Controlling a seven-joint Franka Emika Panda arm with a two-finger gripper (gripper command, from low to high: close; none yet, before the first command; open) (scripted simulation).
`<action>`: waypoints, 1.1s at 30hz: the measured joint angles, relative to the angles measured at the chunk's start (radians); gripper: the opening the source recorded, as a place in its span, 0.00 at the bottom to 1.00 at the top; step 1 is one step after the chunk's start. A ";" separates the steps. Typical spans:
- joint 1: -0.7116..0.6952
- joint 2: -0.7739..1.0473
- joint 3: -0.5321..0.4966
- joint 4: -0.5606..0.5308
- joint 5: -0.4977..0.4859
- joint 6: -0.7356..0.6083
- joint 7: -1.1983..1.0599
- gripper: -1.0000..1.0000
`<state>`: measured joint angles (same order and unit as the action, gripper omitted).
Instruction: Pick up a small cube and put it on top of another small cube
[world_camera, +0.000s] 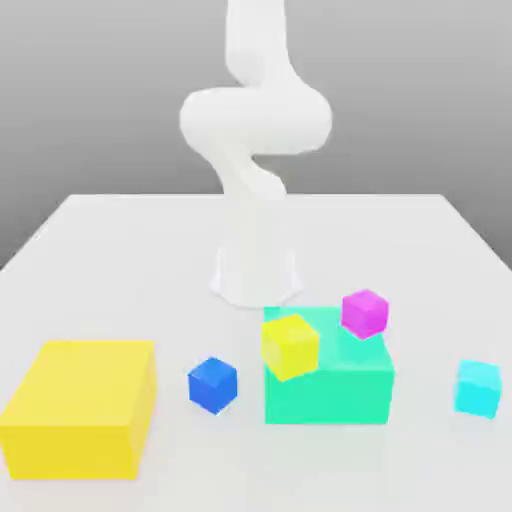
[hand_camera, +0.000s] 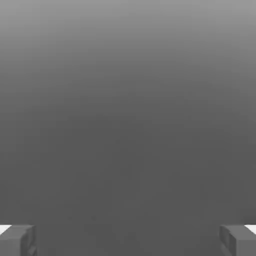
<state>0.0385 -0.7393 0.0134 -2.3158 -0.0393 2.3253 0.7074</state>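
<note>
The flat white table (world_camera: 120, 260) is carrying everything in the exterior view. At its far middle the white Franka arm (world_camera: 255, 150) is rising from its round base and curling upward out of the top of the picture.

The large yellow rectangular block (world_camera: 80, 405) is sitting near the front, at the exterior view's left. The big green-teal block (world_camera: 335, 390) is standing right of centre, in front of the arm's base. Two small cubes are sitting tilted on it: a small yellow cube (world_camera: 290, 346) is overhanging its front left top edge, and a small magenta cube (world_camera: 364, 312) is perching at its back right top corner. They are near each other but apart.

A small darker blue cube (world_camera: 212, 384) is resting on the table between the yellow block and the green-teal block, touching neither. The small plain bright cyan cube (world_camera: 478, 388) is lying on the table well off to the exterior view's right, apart from the green-teal block and from the arm.

The hand view is giving what the exterior view is not: the gripper (hand_camera: 128, 240), with its two grey fingertips (hand_camera: 17, 240) showing at opposite edges of the picture. The jaws are standing spread wide, released, with nothing between them and nothing touching them; behind them there is plain grey background.
</note>
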 joint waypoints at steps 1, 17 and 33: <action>0.016 0.026 0.006 -0.007 -0.015 0.011 -0.041 0.50; 0.252 0.420 0.051 -0.106 -0.183 0.168 -0.693 0.50; 0.456 0.786 0.140 -0.212 -0.155 0.347 -1.482 0.50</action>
<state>0.4950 0.0472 0.1537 -2.5276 -0.1939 2.6719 -0.7748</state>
